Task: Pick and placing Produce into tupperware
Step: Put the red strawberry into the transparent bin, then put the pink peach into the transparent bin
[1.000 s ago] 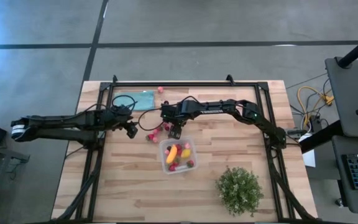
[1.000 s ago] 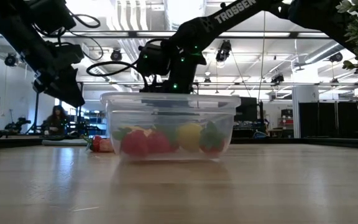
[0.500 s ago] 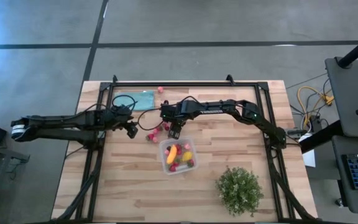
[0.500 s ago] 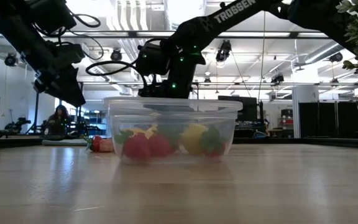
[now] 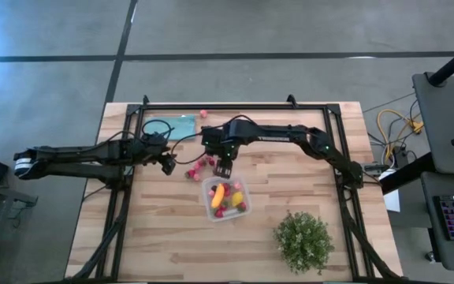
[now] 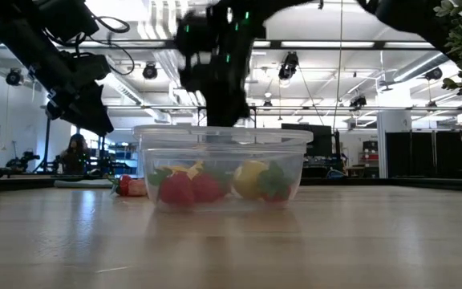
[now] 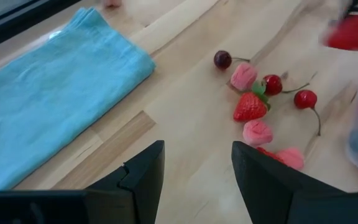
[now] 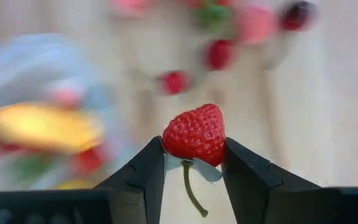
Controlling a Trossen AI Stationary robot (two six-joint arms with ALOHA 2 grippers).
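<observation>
The right gripper [image 8: 193,163] pinches one red strawberry [image 8: 194,134], tip pointing away from the wrist, stem trailing back between the fingers, above the far rim of the single clear tupperware [image 5: 225,197] mid-tabletop. The left gripper [image 7: 194,168], fingers spread and empty, hovers near eight or so loose Produce pieces [image 7: 250,107] beside one teal cloth [image 7: 48,93].
</observation>
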